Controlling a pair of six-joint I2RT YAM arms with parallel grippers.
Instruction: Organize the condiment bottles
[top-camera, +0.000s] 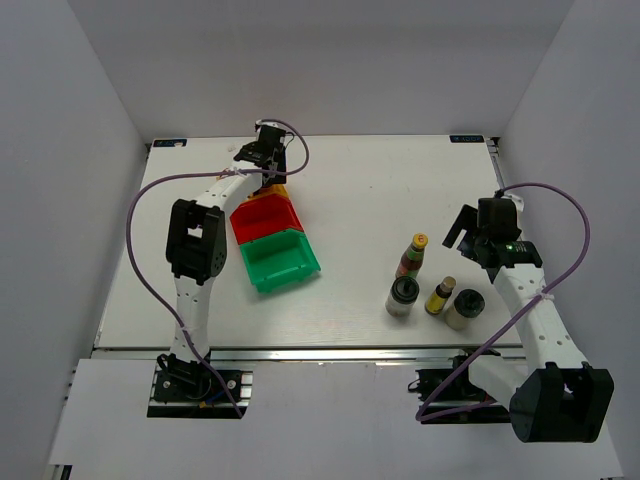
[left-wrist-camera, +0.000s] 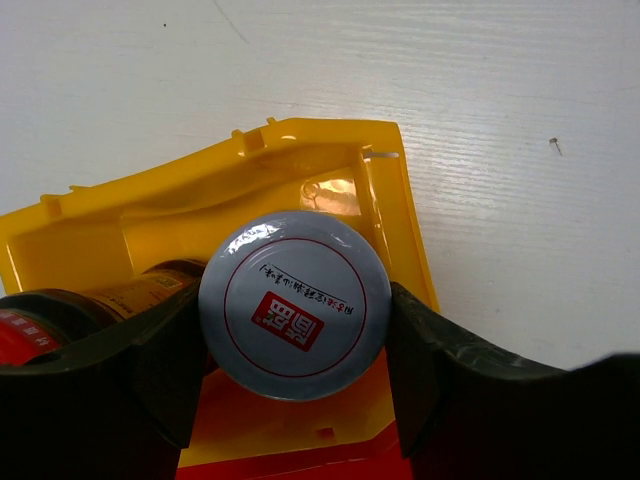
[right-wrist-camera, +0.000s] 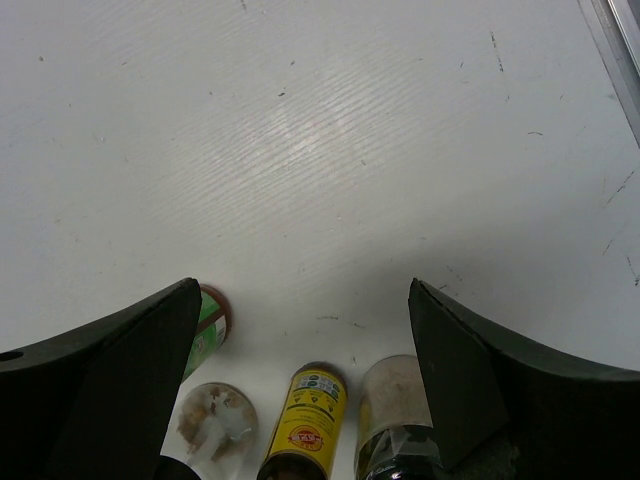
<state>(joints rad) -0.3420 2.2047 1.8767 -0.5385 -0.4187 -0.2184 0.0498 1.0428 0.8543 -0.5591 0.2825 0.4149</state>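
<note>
Step in hand: binning the silver-capped jar (left-wrist-camera: 294, 305). The left gripper (top-camera: 265, 160) is clenched on its cap, jaws pressing both sides. The jar sits within the yellow bin (left-wrist-camera: 395, 215), just beside the red-capped jar (left-wrist-camera: 25, 330) already there. Whether its base has seated cannot be told.

The right gripper (right-wrist-camera: 300, 300) is spread wide and holds nothing. It hovers by 4 unsorted items standing on the table (top-camera: 360, 190): left black-lidded jar (top-camera: 402, 297), right black-lidded jar (top-camera: 465, 307), far slim bottle (top-camera: 416, 255) and near slim bottle (top-camera: 441, 295).

Next move, as judged: lower until seated, release, then lift straight clear without knocking the neighbouring jar.
</note>
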